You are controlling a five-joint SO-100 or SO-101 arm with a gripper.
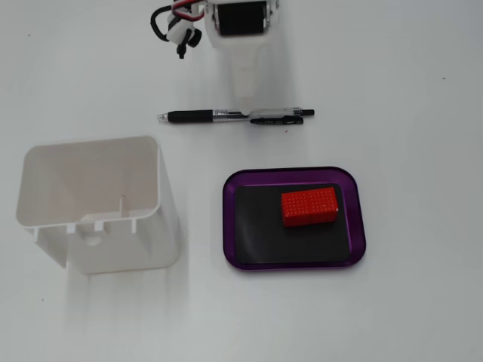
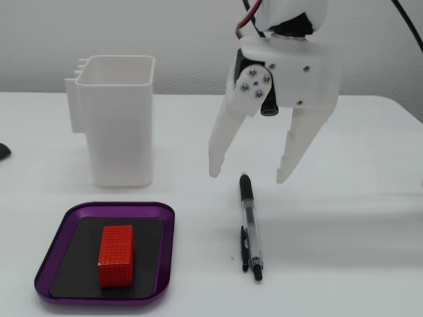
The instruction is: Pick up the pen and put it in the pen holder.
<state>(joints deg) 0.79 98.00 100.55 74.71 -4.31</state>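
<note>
Pen [image 2: 250,220] under spread fingers [image 2: 221,142]

1 pen [image 1: 234,116], 1 pen holder [image 1: 98,204], 1 purple tray [image 1: 294,258], 1 red block [image 1: 309,206].

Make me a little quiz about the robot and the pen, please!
1. True or false: the gripper is already holding the pen.
2. What is lying in the purple tray? A) a red block B) a pen C) nothing
3. Fill in: the white pen holder looks ____ inside.

Key
1. False. The jaws are spread open above the pen, which lies flat on the table.
2. A. The red block lies on the tray's black mat.
3. Empty. In the fixed view from above, nothing shows inside the pen holder.
</note>
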